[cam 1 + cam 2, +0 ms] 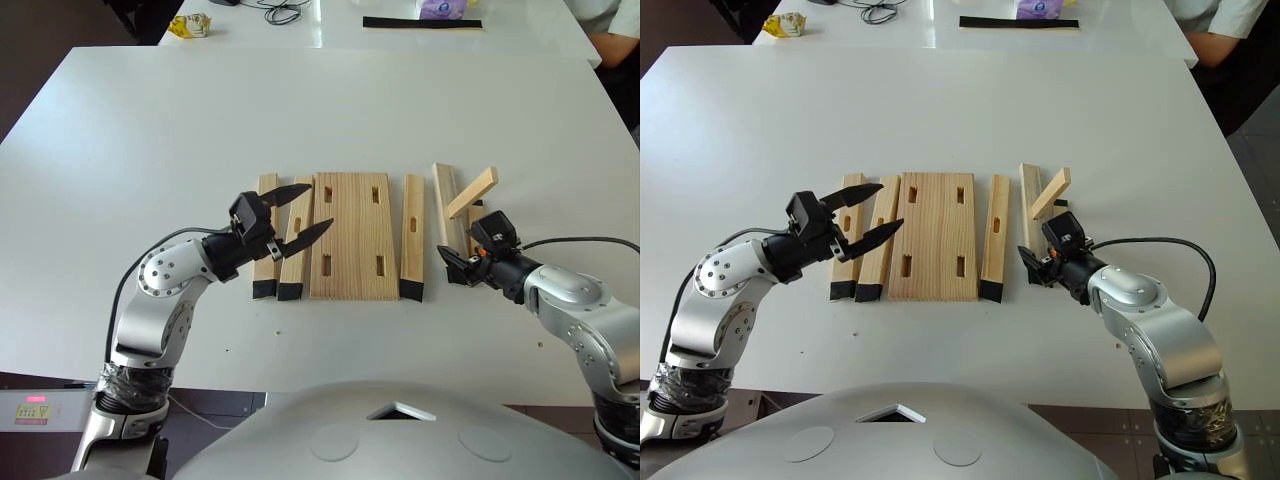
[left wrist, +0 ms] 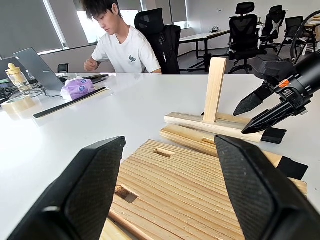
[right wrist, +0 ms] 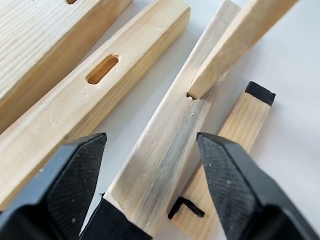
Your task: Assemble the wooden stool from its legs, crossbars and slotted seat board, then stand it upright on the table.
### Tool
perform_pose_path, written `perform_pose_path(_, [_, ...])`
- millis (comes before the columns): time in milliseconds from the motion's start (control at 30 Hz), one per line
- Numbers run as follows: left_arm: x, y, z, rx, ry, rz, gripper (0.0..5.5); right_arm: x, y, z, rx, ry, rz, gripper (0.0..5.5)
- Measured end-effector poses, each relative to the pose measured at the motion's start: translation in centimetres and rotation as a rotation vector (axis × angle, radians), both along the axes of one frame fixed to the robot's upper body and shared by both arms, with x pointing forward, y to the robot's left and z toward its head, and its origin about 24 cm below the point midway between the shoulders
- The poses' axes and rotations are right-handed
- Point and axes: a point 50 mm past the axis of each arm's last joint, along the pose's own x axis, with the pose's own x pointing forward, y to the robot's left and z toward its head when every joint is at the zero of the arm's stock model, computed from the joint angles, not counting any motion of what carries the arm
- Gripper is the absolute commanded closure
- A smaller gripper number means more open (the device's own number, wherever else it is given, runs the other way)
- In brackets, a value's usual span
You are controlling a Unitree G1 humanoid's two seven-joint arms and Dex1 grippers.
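The white tabletop (image 1: 150,130) carries all the stool parts. Most of them lie flat in the middle of the frame, side by side. I think they are spread out like this so each piece is easy to reach and pick up.

The biggest piece is the seat board (image 1: 350,235). It lies flat in the centre with its four slots facing up. Two legs (image 1: 293,262) lie just beside its left edge. One more leg (image 1: 412,235) lies just beside its right edge, slot up. Farther right lies a fourth leg (image 1: 444,200). A short crossbar (image 1: 472,192) stands about straight up from it, with one end touching the leg. That end looks poked into the leg's slot, like a first joint, but I cannot tell for sure. One more flat piece (image 3: 240,125) with a black end lies just beside that leg. The stool is not built yet, and only the short crossbar stands upright.

The left end effector (image 1: 308,208) hangs over the two left legs, at the board's left edge. Its two fingers are wide apart and hold nothing.

The right end effector (image 1: 457,268) sits low, right of centre, at the black-tipped end of the fourth leg. Its fingers are spread, one on each side of that end, and they do not squeeze it. I think it is lined up to take hold of that leg.
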Motion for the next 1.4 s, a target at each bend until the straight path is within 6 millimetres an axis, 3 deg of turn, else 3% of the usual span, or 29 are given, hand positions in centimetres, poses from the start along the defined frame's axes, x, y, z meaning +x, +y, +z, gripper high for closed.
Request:
perform_pose_path(333, [0.0, -0.1, 0.0, -0.001, 0.003, 0.001, 2.19, -0.1, 0.1, -1.8, 0.025, 0.057, -0.025, 2.17])
perform_pose_path(667, [0.1, -0.1, 0.0, 0.001, 0.003, -0.001, 2.19, 0.0, 0.0, -1.9, 0.025, 0.042, -0.036, 3.42])
perform_pose_path(967, [0.7, -0.1, 0.3, -0.002, -0.009, 0.026, 2.19, 0.2, 0.0, -2.0, 0.037, 0.033, -0.038, 3.43])
perform_pose_path(1167, [2.5, 0.6, 0.9, -0.016, 0.002, 0.185, 2.19, 0.8, 0.2, -1.8, 0.065, 0.009, -0.051, 3.43])
perform_pose_path(1400, [4.7, 2.2, 1.6, -0.003, 0.093, 0.441, 2.19, 3.8, -1.2, 0.9, 0.112, -0.151, -0.148, 3.43])
